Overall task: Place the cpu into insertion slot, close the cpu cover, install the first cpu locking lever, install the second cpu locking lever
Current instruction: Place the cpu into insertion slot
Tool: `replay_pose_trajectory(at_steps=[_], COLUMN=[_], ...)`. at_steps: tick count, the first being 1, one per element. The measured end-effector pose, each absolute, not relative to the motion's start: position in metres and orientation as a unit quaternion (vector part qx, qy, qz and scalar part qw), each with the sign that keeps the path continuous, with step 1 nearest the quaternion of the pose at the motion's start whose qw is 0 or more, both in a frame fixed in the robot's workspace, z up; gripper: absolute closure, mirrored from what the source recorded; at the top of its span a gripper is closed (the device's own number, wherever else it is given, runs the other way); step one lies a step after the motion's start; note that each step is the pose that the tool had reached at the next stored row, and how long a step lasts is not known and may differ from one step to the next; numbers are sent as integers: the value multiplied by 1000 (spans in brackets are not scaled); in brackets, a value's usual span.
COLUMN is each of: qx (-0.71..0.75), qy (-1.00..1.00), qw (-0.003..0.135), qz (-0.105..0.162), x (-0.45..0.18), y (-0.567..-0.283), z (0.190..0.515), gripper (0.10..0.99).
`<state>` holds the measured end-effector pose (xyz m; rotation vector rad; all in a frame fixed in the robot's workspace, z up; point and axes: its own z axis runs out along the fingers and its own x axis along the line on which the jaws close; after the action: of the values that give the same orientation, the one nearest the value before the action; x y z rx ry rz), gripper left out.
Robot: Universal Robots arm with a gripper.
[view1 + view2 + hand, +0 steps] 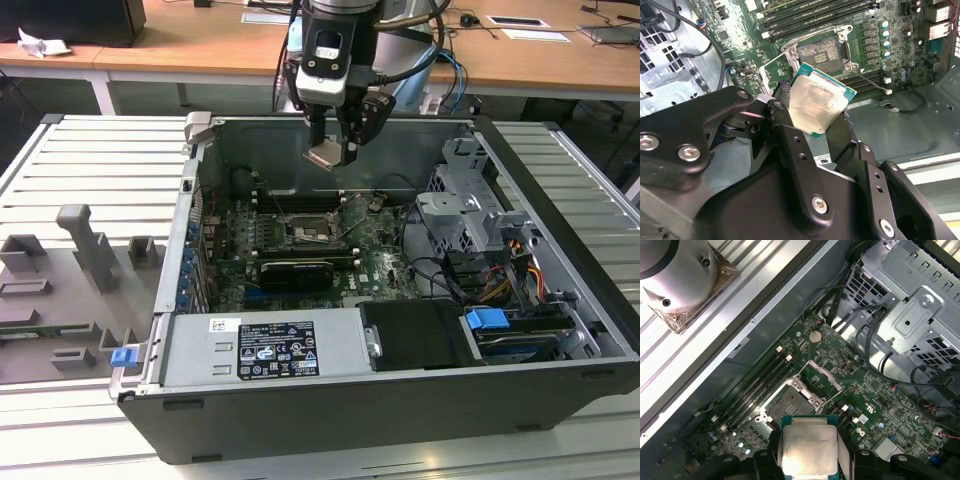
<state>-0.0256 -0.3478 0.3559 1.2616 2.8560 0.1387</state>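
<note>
My gripper (pixel 330 150) hangs above the open computer case, shut on the cpu (pixel 325 157), a flat square chip with a silvery-tan top, which it holds by two opposite edges. Both wrist views show the cpu (pixel 820 105) (pixel 809 450) between the black fingers (pixel 785 107). Below it, on the green motherboard, the insertion slot (pixel 305 235) (pixel 820 51) (pixel 789 406) lies bare. The cpu cover (pixel 823 380) stands tilted up beside the slot. Two thin wire levers (pixel 772 60) are swung away from the socket. The cpu is well above the slot and touches nothing.
Long memory slots (pixel 290 203) run beside the socket, and a black expansion card (pixel 295 270) lies in front of it. A metal drive cage (pixel 470 210) with cables fills the exterior view's right, with a power supply (pixel 265 345) at the front. Grey fixtures (pixel 80 250) stand outside the case.
</note>
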Motion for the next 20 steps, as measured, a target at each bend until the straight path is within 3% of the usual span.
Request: replay_pose_trajectory(at_steps=[20], qx=[447], qy=[893], qw=[10], qz=[44], x=[-26], y=[-348], z=[355], gripper=[553])
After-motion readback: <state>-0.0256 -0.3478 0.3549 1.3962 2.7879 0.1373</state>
